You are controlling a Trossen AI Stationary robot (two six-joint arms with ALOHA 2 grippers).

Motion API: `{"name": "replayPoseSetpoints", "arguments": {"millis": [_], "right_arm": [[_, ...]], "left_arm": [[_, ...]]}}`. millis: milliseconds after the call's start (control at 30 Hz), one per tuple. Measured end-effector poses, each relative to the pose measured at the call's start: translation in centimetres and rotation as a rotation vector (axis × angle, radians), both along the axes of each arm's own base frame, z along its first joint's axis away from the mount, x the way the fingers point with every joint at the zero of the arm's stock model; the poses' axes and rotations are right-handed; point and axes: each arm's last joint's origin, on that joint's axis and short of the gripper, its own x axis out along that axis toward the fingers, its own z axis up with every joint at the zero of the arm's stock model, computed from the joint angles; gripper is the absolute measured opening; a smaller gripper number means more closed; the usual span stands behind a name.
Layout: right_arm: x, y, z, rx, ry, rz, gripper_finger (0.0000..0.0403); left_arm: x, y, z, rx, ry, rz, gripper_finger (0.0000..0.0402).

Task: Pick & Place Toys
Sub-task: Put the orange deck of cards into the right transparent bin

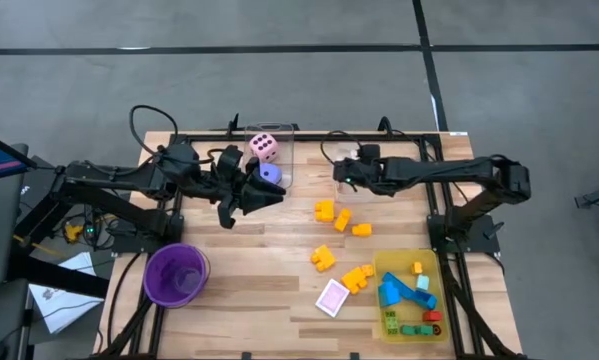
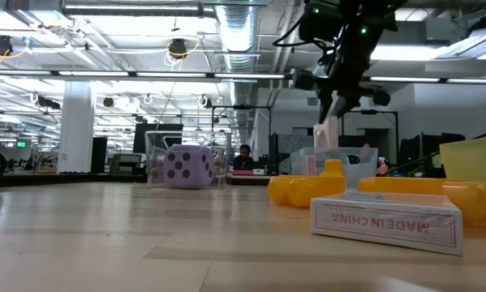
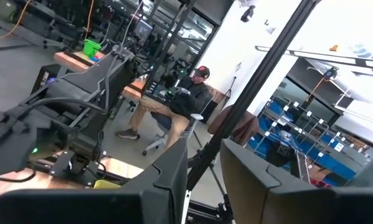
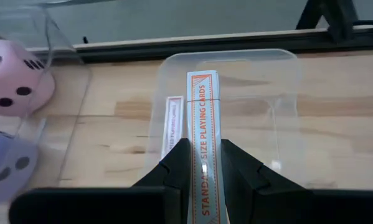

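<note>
Since the card pack has to drop edge-first into a narrow slot, the right gripper holds it pinched by its broad faces, long edge down, directly over the small clear box. A second pack already stands on edge inside that box, so the hanging one is lined up just beside it, which looks like the reason for the upright hold. In the high view this box sits at about 1 o'clock on the table, with the right gripper over it. The next move is probably a short lowering and release.

At about 11 o'clock stands a larger clear box holding the pink die and the purple die, sorted by kind. The left gripper hangs just beside that box, near the purple die; its fingers stand close together with a slim gap and nothing visible between them.

Toward the centre and 4 o'clock lie loose yellow blocks and another pack, not yet sorted. At 5 o'clock the yellow tray holds mixed blocks, and the purple cup stands at 8 o'clock.
</note>
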Motion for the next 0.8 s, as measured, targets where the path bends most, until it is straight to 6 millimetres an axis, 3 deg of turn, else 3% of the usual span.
{"name": "replayPoseSetpoints", "arguments": {"millis": [533, 667, 800], "right_arm": [[1.0, -1.4, -2.3, 0.002, 0.062, -0.02, 0.0055], [0.9, -2.0, -2.2, -0.003, 0.071, -0.026, 0.0055], [0.4, -2.4, -3.4, 0.005, 0.018, -0.011, 0.0055]], "left_arm": [[0.0, 0.0, 0.1, -0.004, -0.008, -0.004, 0.0092], [0.0, 0.0, 0.2, -0.005, -0.015, -0.004, 0.0092], [0.0, 0.0, 0.2, -0.009, -0.016, -0.003, 0.0092]]}}
